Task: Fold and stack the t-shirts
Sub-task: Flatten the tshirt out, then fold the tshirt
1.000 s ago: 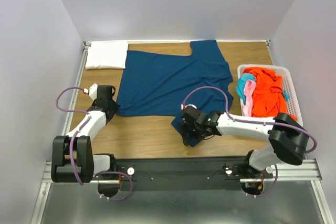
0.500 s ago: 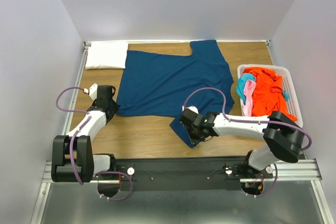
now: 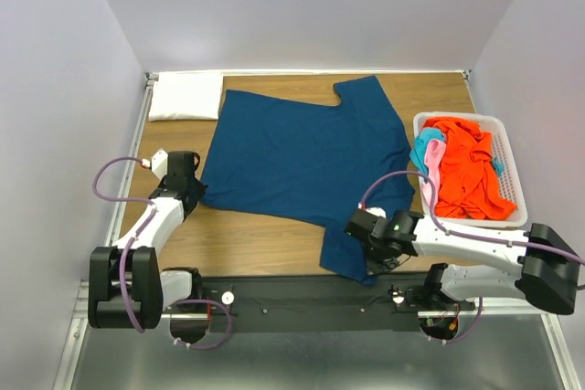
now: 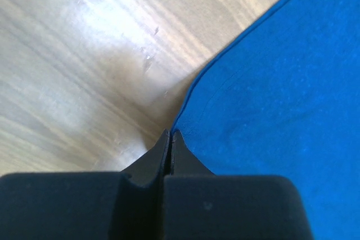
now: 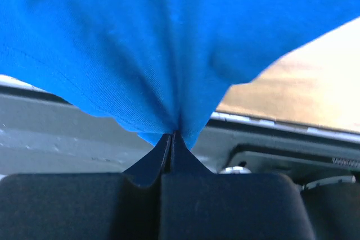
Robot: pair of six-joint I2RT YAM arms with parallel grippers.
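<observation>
A large navy blue t-shirt (image 3: 302, 152) lies spread on the wooden table (image 3: 256, 235), collar toward the right. My left gripper (image 3: 194, 191) is shut on its near left corner; in the left wrist view the jaws (image 4: 170, 134) meet right at the corner of the blue cloth (image 4: 281, 82). Down at the table's near edge, my right gripper (image 3: 364, 260) is shut on the near right sleeve, and blue cloth (image 5: 140, 37) bunches up out of its closed jaws (image 5: 173, 134). A folded white t-shirt (image 3: 186, 96) rests at the back left corner.
A white slatted basket (image 3: 514, 171) stands at the right edge, holding orange (image 3: 466, 166), pink (image 3: 431, 175) and teal (image 3: 422, 148) shirts. The black base rail (image 3: 302, 297) runs along the near edge, just under the right gripper. White walls close in the back and both sides.
My right gripper closed on the navy shirt's near sleeve and drew it right and toward the near edge, stretching the lower edge out. The left gripper barely moved.
</observation>
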